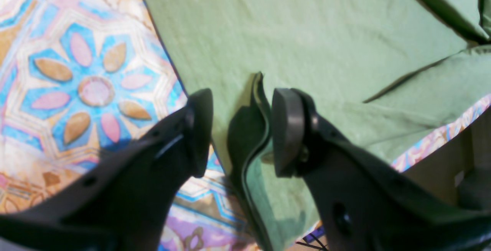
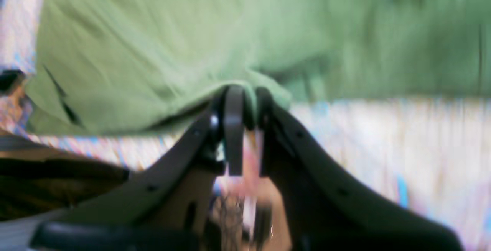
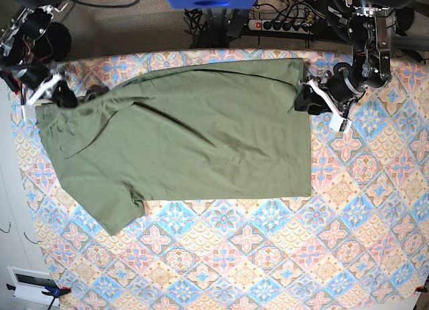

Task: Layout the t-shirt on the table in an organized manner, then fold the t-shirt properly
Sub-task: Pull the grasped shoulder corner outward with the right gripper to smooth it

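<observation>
The table [image 3: 268, 256] carries the t-shirt [image 3: 194, 142], spread flat between both grippers. The right gripper [image 2: 245, 101] is clamped on a bunched edge of the cloth. The left gripper [image 1: 241, 128] stands apart, a raised hem fold between its fingers [image 1: 287, 128].

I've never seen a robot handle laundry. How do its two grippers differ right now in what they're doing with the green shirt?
The right gripper has its jaws pinched shut on the t-shirt edge; the left gripper has jaws apart, with a raised fold of fabric standing between them, not squeezed. In the base view, the right one works at the sleeve end, the left one at the hem end. Both sit at the shirt's far corners on the table.
</observation>
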Robot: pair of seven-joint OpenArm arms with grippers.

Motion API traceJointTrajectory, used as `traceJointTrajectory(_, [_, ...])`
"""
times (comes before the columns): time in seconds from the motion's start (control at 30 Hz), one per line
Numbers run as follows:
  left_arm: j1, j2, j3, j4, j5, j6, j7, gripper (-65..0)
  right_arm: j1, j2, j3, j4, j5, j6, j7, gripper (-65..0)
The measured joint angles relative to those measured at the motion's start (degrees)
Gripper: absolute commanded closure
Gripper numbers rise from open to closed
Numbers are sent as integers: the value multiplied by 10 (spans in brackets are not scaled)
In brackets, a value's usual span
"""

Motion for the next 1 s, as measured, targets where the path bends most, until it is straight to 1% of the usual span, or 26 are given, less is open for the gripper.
traceJointTrajectory(0.07, [0,0,0,0,0,0,-1,-257,26,-7,-15,3,3,0,11,-51])
traceJointTrajectory(0.13, [0,0,0,0,-2,0,0,-256,44,-26,-37,3,3,0,10,-51])
traceJointTrajectory(0.2, [1,0,0,0,-2,0,0,-256,59,-45,-67,0,-24,0,-1,-51])
traceJointTrajectory(0.23, [2,0,0,0,-2,0,0,-253,69,-51,-79,-3,-33,0,-3,-51])
traceJointTrajectory(0.3, [2,0,0,0,-2,0,0,-226,97,-53,-99,-5,-68,0,-4,-52])
traceJointTrajectory(0.37, [3,0,0,0,-2,0,0,-211,118,-57,-109,-8,-73,0,13,-52])
traceJointTrajectory(0.4, [3,0,-3,0,-2,-1,0,-212,124,-64,-109,-14,-77,0,28,-53])
traceJointTrajectory(0.5, [3,1,-24,0,-2,-3,0,-208,132,-89,-116,-47,-122,0,38,-61])
traceJointTrajectory(0.57, [3,1,-30,0,-2,-4,0,-205,136,-90,-116,-59,-137,0,48,-92])
traceJointTrajectory(0.63, [3,2,-35,0,-2,-4,0,-205,146,-85,-114,-60,-148,0,71,-133])
traceJointTrajectory(0.77, [5,2,-38,16,-1,-4,0,-204,160,-81,-113,-60,-153,0,103,-196])
traceJointTrajectory(0.87, [29,0,-39,64,-4,-4,-2,-204,161,-85,-113,-59,-153,0,105,-220])
traceJointTrajectory(1.0, [49,-2,-35,94,-5,-6,4,-207,158,-79,-113,-57,-153,0,103,-224])
